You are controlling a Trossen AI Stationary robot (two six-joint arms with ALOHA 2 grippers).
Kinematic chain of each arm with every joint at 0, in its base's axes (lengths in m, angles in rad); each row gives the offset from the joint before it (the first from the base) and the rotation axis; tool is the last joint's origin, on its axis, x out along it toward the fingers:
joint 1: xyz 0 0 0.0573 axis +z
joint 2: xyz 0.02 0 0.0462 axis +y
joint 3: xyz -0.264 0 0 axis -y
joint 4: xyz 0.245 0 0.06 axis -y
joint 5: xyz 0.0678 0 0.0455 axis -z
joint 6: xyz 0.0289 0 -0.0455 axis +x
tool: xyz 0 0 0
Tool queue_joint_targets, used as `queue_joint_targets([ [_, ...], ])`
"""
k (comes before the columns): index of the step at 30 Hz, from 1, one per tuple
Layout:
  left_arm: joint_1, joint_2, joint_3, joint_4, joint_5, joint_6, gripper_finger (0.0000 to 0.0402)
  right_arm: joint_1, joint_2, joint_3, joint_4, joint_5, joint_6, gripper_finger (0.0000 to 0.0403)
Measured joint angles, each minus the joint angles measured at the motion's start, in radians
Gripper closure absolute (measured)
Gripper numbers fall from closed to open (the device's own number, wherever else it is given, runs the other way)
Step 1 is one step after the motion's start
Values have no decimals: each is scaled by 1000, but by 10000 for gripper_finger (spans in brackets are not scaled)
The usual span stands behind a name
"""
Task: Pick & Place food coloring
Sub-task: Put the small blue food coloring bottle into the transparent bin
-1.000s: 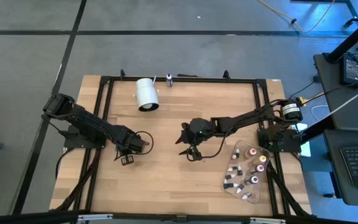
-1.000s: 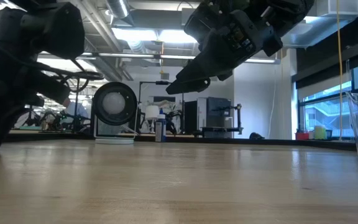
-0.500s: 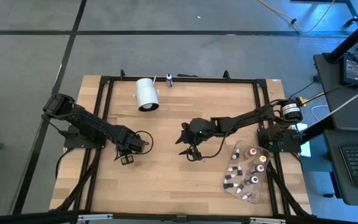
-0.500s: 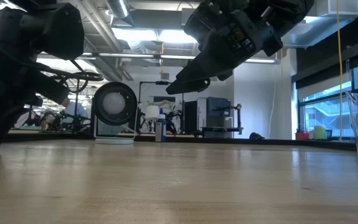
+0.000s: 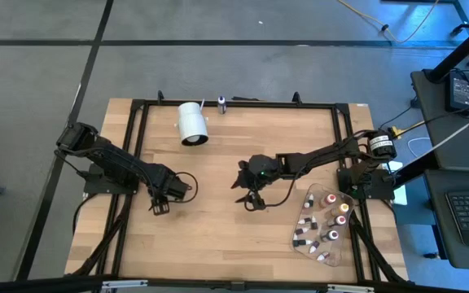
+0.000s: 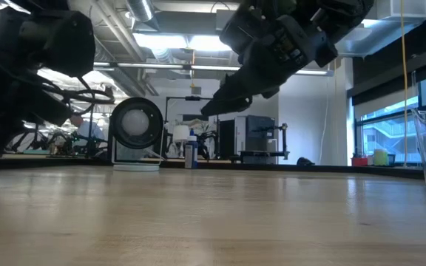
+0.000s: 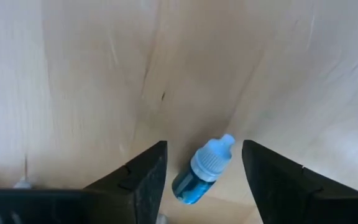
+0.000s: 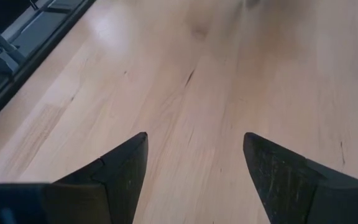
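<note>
A tiny dropper bottle with blue contents and a pale blue cap lies on its side on the bare wood. My left gripper is open and low at the table's left middle. Its fingers stand on either side of the bottle, with a gap on each side. The gripper hides the bottle in the high view. My right gripper is open and empty, raised above the table's middle. Several more small bottles with red, orange and dark contents lie in a clear container at the near right.
A large white cylinder lies on its side at the far edge, with one small bottle standing to its right. A black frame runs around the tabletop. Bare wood lies between the two grippers and along the near edge.
My left gripper has shifted a little toward the table's left edge. My right gripper has kept still.
</note>
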Motion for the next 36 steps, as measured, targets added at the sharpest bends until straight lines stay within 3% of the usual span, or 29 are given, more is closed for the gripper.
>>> queue_joint_targets([
  [19, -32, 0, 0, -46, 0, 104, 207, 0, 0, 0, -32, 0, 4, 137],
  [25, -57, 2, 0, -45, -56, 87, 233, 0, 0, 0, -45, 0, 4, 137],
  [36, -98, 5, 0, -16, -71, 96, 304, 0, 0, 0, -86, 0, 4, 137],
])
